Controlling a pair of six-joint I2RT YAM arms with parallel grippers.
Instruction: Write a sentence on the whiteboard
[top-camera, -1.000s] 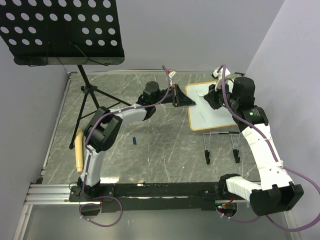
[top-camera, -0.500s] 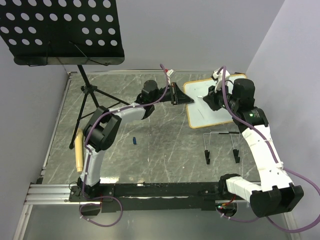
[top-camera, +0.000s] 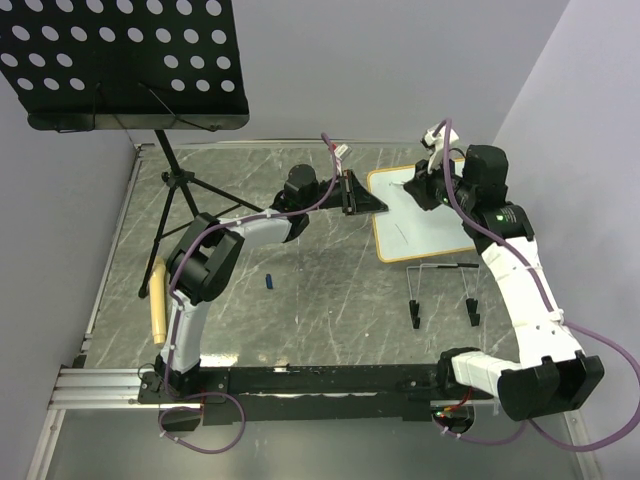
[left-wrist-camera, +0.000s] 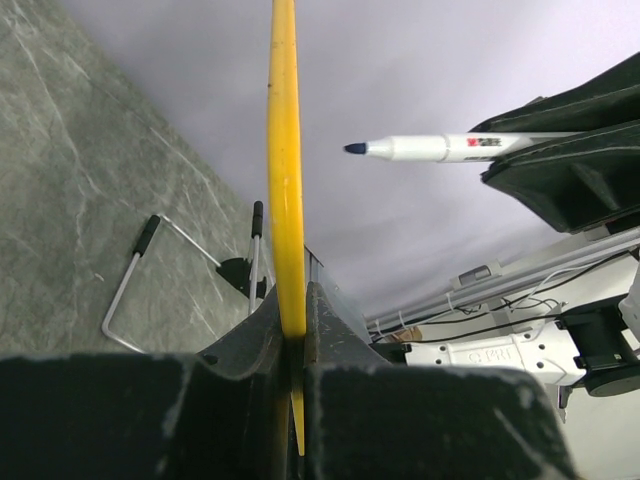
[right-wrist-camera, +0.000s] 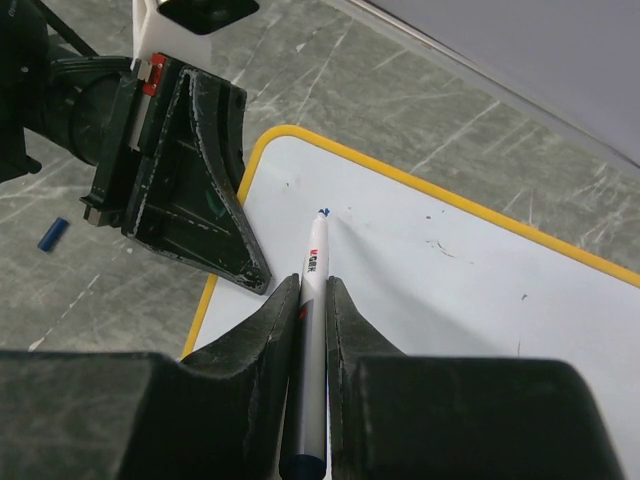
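The grey marbled counter (top-camera: 300, 300) fills the middle of the top view, with a black perforated music stand (top-camera: 125, 60) at upper left. The whiteboard (top-camera: 440, 225) sits at centre right, its left edge pinched in the left hand (top-camera: 372, 203). The right hand (top-camera: 425, 188) hovers over the board's upper left corner, clamped on a marker (right-wrist-camera: 315, 265) whose tip is close to the surface. A small blue cap (top-camera: 270, 282) lies left of centre.

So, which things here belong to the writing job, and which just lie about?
In use: whiteboard, marker, left end effector gripping the board's edge, right end effector holding the marker.
Lying about: blue cap, wire stand, music stand, tan stick.
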